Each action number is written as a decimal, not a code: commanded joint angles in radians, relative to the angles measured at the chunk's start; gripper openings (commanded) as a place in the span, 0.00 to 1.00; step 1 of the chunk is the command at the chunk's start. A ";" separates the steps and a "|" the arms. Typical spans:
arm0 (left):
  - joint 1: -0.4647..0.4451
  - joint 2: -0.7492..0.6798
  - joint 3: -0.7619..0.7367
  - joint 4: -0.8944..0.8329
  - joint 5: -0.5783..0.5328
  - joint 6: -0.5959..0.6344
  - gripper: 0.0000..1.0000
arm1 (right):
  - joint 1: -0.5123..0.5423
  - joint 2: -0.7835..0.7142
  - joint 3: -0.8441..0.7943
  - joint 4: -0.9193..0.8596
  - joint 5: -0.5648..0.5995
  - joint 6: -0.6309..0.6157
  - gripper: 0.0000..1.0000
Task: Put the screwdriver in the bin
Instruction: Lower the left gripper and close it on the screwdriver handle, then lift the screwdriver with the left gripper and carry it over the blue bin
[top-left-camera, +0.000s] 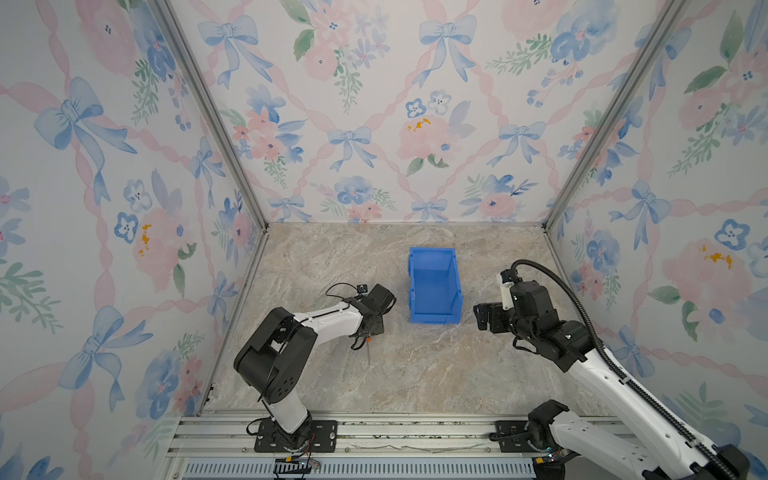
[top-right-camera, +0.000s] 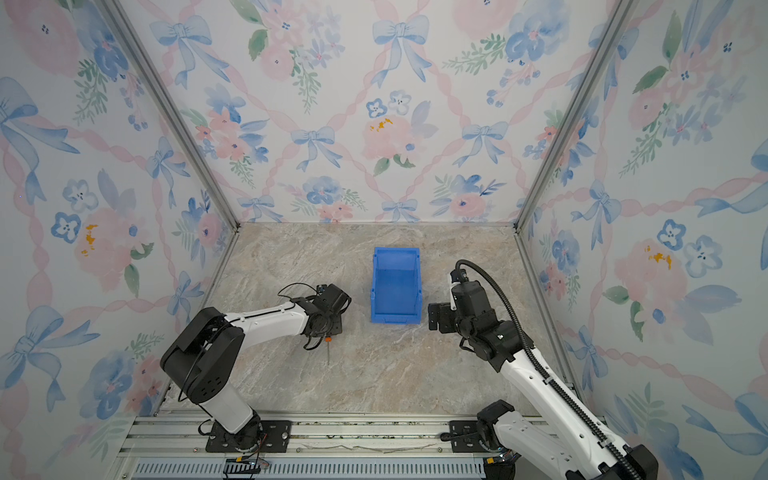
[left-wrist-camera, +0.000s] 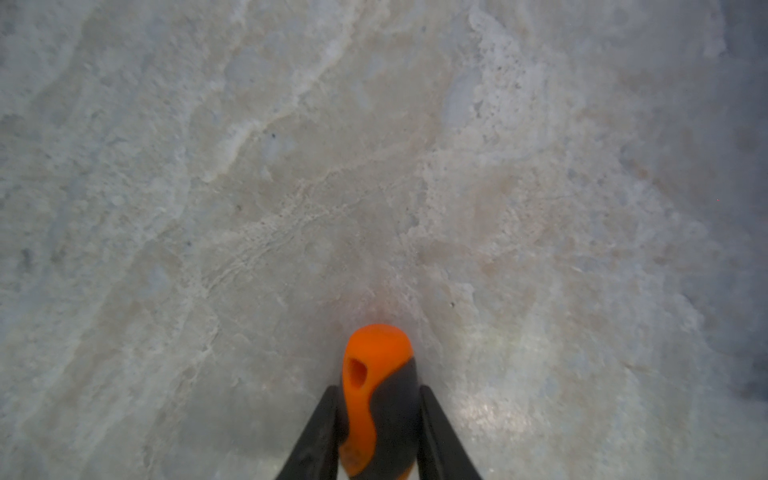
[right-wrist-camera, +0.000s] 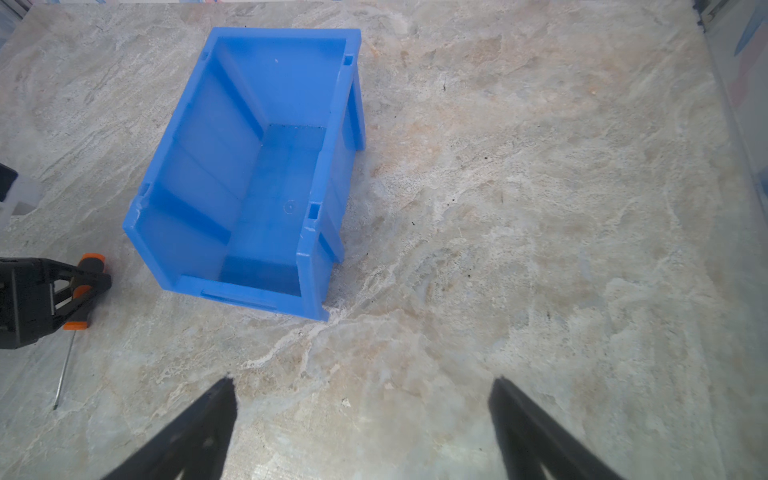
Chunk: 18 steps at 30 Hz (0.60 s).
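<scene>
Finds the screwdriver (top-left-camera: 368, 340) low and left of centre in a top view, on the marbled worktop (top-left-camera: 415, 374), with only an orange speck of handle and the thin grey shaft pointing toward the bottom of the frame, just below the left gripper (top-left-camera: 368, 331). Repeats the same layout for the screwdriver (top-right-camera: 328, 340) in both top views. Places it outside the bin (top-left-camera: 415, 286), to the bin's left, with a strip of bare worktop between. Catches, at the bottom centre of the left wrist view, the orange-and-black handle (left-wrist-camera: 376, 361) pinched on both flanks by the left gripper (left-wrist-camera: 379, 390), black fingers (left-wrist-camera: 320, 432) pressed against the plastic with no gap. Judges it not raised off the surface but resting on it. Confirms the hold at the left edge of the right wrist view: left gripper (right-wrist-camera: 93, 293) closed across the handle, shaft (right-wrist-camera: 65, 365) slanting down to a tip at the lower left. Sets the bin (right-wrist-camera: 199, 166) upright, open top to the camera, lower sloped lip toward the bottom of both top views, bare blue floor visible inside. Puts the right gripper (top-left-camera: 480, 318) just right of the bin's lower right corner, apart from it. Shows, at the bottom of the right wrist view, the right gripper (right-wrist-camera: 363, 380) spread wide, gripping nothing, only worktop between the two black fingers.
</scene>
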 joint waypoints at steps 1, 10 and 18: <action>-0.015 0.033 -0.021 -0.028 0.005 -0.034 0.22 | -0.035 -0.013 0.044 -0.045 -0.045 -0.053 0.97; -0.055 0.030 0.007 -0.028 0.017 -0.060 0.00 | -0.053 -0.044 0.018 -0.025 -0.053 -0.028 0.97; -0.061 -0.114 0.034 -0.027 0.017 -0.029 0.00 | -0.071 -0.083 0.013 -0.044 -0.018 -0.047 0.97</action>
